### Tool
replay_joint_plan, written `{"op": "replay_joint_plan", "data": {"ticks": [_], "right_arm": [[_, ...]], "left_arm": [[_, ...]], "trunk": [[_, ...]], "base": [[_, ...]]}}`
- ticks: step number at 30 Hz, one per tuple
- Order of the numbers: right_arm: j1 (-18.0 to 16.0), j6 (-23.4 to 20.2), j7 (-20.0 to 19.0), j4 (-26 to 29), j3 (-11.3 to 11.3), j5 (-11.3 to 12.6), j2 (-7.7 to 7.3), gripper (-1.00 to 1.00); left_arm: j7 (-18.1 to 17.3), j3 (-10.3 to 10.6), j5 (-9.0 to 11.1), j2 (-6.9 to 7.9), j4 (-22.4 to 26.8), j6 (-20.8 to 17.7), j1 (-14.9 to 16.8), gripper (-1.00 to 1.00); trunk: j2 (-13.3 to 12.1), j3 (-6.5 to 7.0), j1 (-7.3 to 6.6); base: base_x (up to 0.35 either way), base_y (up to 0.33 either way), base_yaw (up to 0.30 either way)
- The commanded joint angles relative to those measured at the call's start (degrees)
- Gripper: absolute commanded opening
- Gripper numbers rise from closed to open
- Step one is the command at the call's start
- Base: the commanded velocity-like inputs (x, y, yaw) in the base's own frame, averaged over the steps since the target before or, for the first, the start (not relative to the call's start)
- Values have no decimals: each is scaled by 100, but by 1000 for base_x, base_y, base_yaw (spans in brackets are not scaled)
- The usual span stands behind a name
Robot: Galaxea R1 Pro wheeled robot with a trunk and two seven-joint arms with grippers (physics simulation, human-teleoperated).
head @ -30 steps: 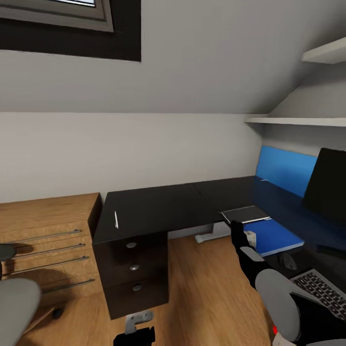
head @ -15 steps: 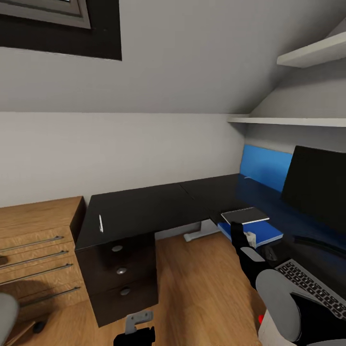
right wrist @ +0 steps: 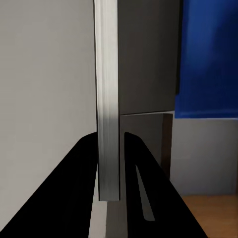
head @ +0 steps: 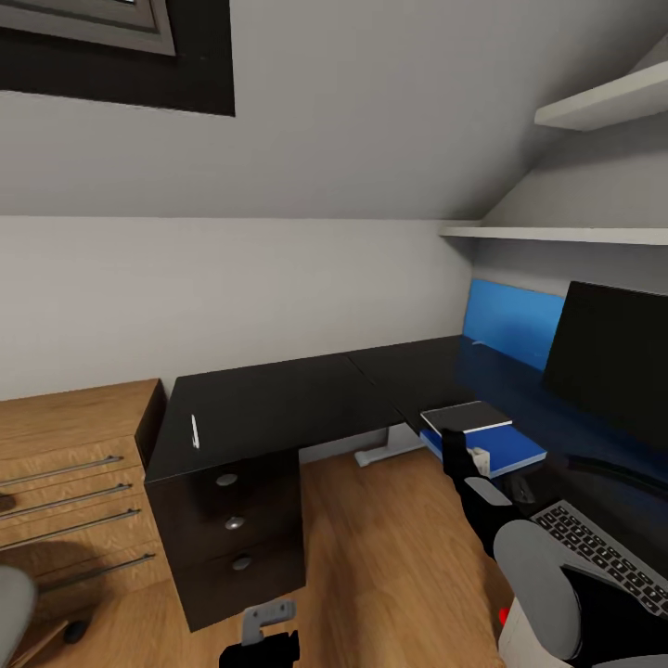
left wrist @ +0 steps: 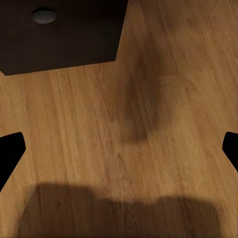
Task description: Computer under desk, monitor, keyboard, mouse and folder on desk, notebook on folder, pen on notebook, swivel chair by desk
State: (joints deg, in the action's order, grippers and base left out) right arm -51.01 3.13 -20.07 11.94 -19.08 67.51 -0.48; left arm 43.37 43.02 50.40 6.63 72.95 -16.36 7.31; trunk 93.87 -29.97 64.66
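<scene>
While pinched, notebook's (right wrist: 108, 99) page edge.

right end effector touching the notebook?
Touching. In the right wrist view the notebook stands edge-on between the two fingers of the right end effector, pinched with no gap. The head view agrees: notebook over the folder.

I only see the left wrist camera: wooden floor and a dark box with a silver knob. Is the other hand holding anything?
Observer: Yes. The right gripper is shut on the edge of the thin dark-grey notebook.
Operator: Where is that notebook?
Observer: In the head view it is over the bright blue folder on the glossy black desk.
Operator: And the pen?
Observer: The slim white pen lies on the desk above the drawers, well apart from the folder.
</scene>
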Motion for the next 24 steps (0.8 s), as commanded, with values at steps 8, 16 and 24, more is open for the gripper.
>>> {"op": "replay_joint_plan", "data": {"ticks": [8,16,24], "right_arm": [[-6,24,-15,-24,9,69,-2,-100],[-6,28,475,-6,6,78,-41,-100],[-6,21,603,1,7,87,-115,-100]], "left_arm": [[40,21,27,5,9,-16,7,100],[40,22,31,5,9,-16,7,100],[40,22,48,5,9,-16,7,100]], "trunk": [[4,-6,0],[4,-6,0],[4,-6,0]], "base": [[0,0,0],[0,0,0],[0,0,0]]}}
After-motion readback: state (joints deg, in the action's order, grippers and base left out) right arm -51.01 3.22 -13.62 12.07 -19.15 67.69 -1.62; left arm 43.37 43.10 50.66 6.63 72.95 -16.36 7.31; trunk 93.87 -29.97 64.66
